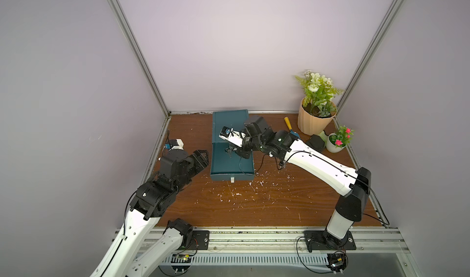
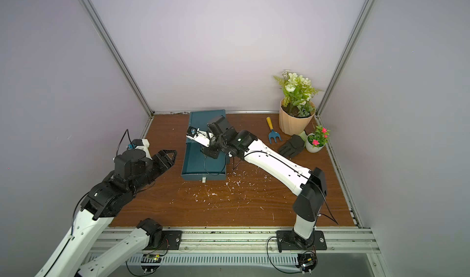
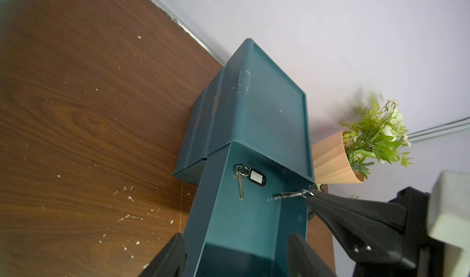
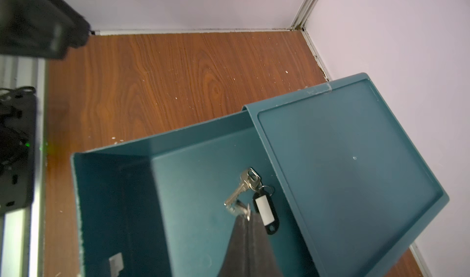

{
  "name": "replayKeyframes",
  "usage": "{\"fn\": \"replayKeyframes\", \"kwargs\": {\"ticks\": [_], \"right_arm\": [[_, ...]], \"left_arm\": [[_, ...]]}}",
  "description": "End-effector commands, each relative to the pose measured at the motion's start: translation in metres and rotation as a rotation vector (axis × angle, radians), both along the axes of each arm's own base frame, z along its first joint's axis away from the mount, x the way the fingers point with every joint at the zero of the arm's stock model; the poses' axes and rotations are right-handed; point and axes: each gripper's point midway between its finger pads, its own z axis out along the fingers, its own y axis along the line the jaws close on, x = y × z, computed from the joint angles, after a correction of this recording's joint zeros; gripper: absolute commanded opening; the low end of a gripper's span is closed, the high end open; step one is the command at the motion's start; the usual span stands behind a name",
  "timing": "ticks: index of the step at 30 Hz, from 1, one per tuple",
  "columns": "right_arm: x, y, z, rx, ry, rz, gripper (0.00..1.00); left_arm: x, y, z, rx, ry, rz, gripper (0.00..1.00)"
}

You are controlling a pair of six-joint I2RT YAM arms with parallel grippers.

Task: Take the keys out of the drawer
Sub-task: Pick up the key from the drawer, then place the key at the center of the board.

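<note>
The teal drawer point(image 1: 223, 166) stands pulled out from its teal cabinet point(image 1: 230, 121) toward the table's front. My right gripper point(image 4: 245, 218) reaches into it from the right and is shut on a silver key point(image 4: 235, 208), which also shows sticking out of its tips in the left wrist view point(image 3: 286, 195). A second set of keys point(image 3: 248, 176), silver with a black tag, lies on the drawer floor just beyond the held one point(image 4: 263, 208). My left gripper point(image 1: 202, 158) hovers open at the drawer's left side, with nothing between its fingers point(image 3: 170, 258).
At the back right stand a peach pot with a leafy plant point(image 1: 315, 120) and a small white pot with pink flowers point(image 1: 335, 142). A black glove point(image 2: 292, 146) and a blue-and-yellow garden fork point(image 2: 272, 133) lie beside them. White flecks point(image 1: 236, 194) dot the wooden table.
</note>
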Motion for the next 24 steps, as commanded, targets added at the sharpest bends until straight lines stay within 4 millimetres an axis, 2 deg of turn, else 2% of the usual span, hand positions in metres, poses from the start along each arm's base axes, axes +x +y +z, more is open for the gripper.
{"fn": "replayKeyframes", "kwargs": {"ticks": [1, 7, 11, 15, 24], "right_arm": [[-0.008, -0.002, 0.055, 0.180, 0.019, -0.015, 0.00], [-0.008, -0.006, 0.072, 0.248, 0.086, -0.046, 0.00], [-0.004, -0.019, 0.089, 0.292, 0.116, -0.081, 0.00], [0.004, -0.039, 0.101, 0.339, 0.140, -0.133, 0.00], [0.029, -0.093, 0.123, 0.418, 0.139, -0.278, 0.00]], "left_arm": [[0.012, 0.006, 0.022, 0.090, -0.103, -0.003, 0.66], [0.025, 0.004, 0.036, 0.191, -0.144, -0.026, 0.65], [0.031, 0.003, 0.048, 0.229, -0.194, -0.040, 0.65], [0.037, -0.004, 0.056, 0.247, -0.233, -0.073, 0.65], [0.053, -0.030, 0.058, 0.226, -0.265, -0.173, 0.63]]}}
